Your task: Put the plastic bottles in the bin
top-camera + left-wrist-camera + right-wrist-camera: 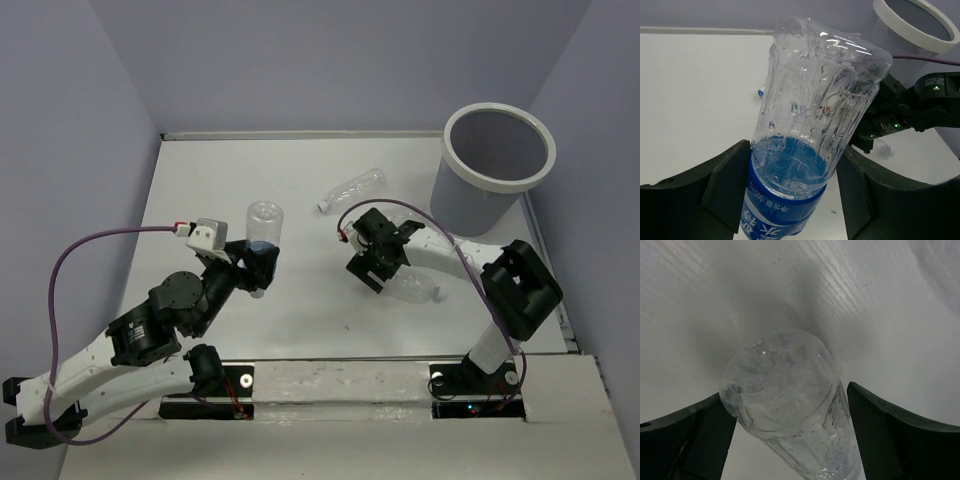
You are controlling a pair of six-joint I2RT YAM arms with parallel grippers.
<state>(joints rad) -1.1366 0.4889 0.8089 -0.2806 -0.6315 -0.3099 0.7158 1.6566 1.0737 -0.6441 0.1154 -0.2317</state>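
Table: white table, matte, filling the middle of the frame.
Walls: pale lilac walls on three sides.
Left gripper: lower left; fingers clenched on the blue-labelled bottle, base up, lifted off the table.
Right gripper: centre right; fingers spread wide either side of a clear bottle lying flat; contact unclear.
Second clear bottle: lying upper centre.
Bin: upper right corner, upright.

White table, clear bottle, another bottle, grey bin
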